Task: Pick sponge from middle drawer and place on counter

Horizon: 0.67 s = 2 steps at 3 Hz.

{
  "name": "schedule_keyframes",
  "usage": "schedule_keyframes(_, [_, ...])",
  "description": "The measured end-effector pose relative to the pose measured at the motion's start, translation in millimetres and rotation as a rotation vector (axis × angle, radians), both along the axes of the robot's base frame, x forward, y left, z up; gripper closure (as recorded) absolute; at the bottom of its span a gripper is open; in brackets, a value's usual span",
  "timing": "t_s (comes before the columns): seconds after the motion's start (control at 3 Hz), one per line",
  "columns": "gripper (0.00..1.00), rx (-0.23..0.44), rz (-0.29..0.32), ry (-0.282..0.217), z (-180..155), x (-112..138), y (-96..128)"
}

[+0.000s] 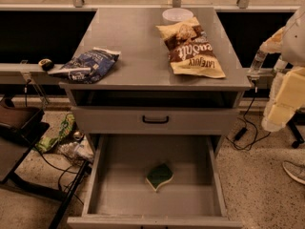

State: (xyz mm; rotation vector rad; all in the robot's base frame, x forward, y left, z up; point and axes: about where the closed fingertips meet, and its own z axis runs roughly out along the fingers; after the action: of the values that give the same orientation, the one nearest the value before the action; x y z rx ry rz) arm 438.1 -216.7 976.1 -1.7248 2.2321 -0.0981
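The sponge (159,175), dark green on top with a pale yellow wavy edge, lies flat on the floor of the open middle drawer (119,190), slightly right of centre. The drawer is pulled out toward me below the grey counter (138,46). My gripper (279,111) is at the right edge of the camera view, on the pale arm beside the cabinet's front right corner. It is higher than the counter top, above and to the right of the sponge, and touches nothing.
A blue snack bag (88,65) overhangs the counter's left front corner. A tan and brown chip bag (190,46) and a white bowl (177,15) sit toward the back right. A closed drawer front (155,119) is above the open drawer. Black furniture (19,128), cables and litter are at left, a shoe (295,171) at right.
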Motion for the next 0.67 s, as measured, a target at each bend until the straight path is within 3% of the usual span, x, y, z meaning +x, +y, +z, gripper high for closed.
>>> schedule_keyframes(0.33, [0.0,0.0,0.0,0.0,0,0,0])
schedule_keyframes(0.67, [0.0,-0.066,-0.043,0.011,-24,5,1])
